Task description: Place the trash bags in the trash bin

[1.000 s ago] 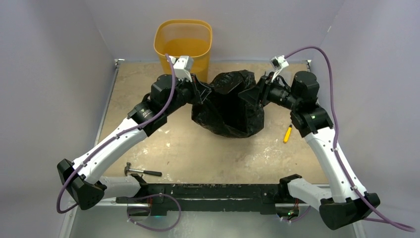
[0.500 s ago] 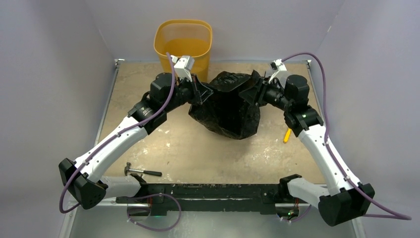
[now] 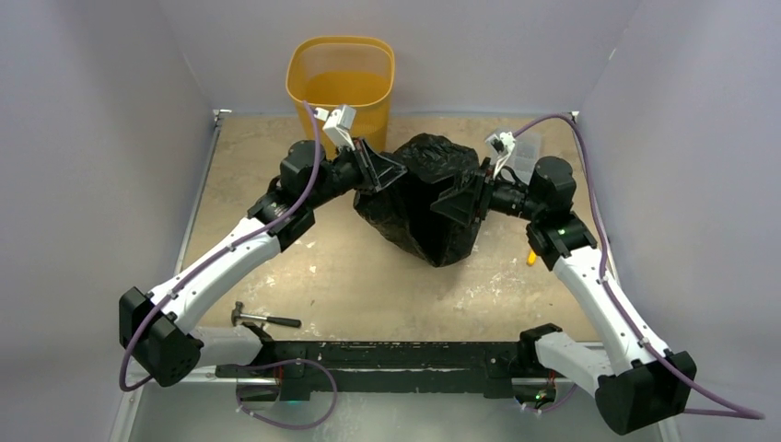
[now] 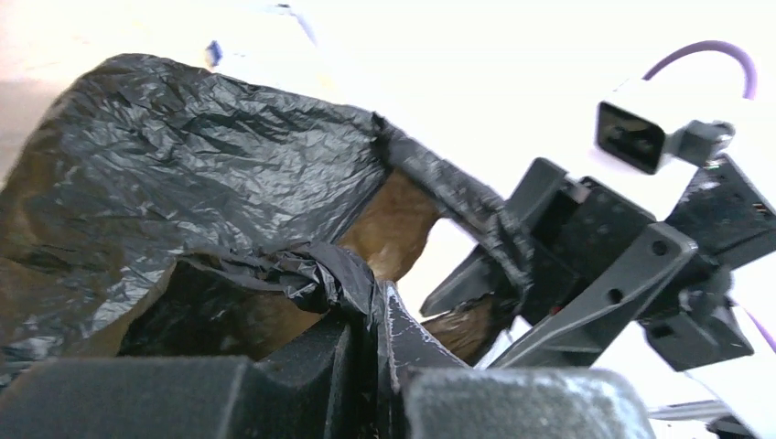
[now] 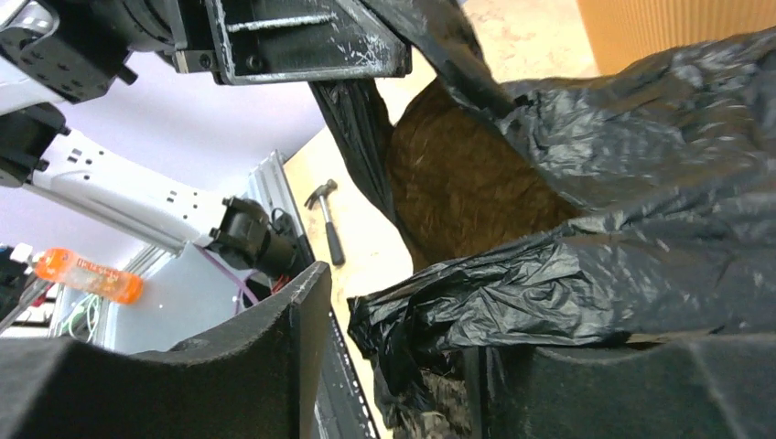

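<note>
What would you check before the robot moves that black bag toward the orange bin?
1. Left end effector pinching the black trash bag: ok, film clamped between shut fingers.
2. Right end effector gripping the bag: not ok, jaws apart, film only lies against one finger.
3. Bag lifted off the table: cannot tell.
4. Orange trash bin upright, mouth unobstructed: ok.
5. Hammer away from the bag: ok, it lies near the arm bases.
</note>
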Robot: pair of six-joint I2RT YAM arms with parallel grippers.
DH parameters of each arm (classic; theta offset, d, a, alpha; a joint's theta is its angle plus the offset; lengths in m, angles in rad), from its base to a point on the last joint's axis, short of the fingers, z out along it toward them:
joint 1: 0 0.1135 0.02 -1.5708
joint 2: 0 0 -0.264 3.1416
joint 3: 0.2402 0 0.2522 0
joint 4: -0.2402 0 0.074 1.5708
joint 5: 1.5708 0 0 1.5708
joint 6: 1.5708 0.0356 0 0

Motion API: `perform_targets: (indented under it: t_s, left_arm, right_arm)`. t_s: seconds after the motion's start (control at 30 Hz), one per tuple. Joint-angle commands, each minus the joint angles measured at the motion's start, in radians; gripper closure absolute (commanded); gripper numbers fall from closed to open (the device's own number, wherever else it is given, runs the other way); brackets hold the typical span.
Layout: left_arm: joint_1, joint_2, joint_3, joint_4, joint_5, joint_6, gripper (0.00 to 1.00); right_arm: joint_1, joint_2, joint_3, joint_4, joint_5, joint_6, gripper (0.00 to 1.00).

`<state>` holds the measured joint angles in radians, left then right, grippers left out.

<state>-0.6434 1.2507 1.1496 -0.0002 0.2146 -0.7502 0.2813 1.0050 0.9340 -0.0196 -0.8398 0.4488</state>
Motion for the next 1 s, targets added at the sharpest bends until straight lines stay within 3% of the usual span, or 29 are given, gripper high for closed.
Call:
perform_targets:
  t_s: [0.0,0.23,0.5,0.77,0.97]
  left_arm:
    - [0.003,0.030,-0.032,0.202,0.127,-0.124,0.91]
    - [0.002,0.059,-0.045,0.247,0.183,-0.169,0.82]
    - [0.002,0.065,-0.029,0.202,0.193,-0.148,0.69]
    - [0.003,0.046,-0.018,0.092,0.141,-0.098,0.74]
    - [0.003,0.035,-0.003,0.051,0.100,-0.068,0.78]
  right_arm:
    - [0.005,0.001,0.000,0.082,-0.074,0.006,0.43]
    - [0.039,0.043,0.029,0.109,-0.054,0.019,0.34]
    - [0.112,0.097,0.032,0.109,0.032,0.027,0.31]
    - [0.121,0.058,0.004,-0.045,0.291,-0.011,0.30]
    - [0.127,0.075,-0.020,-0.135,0.304,-0.079,0.28]
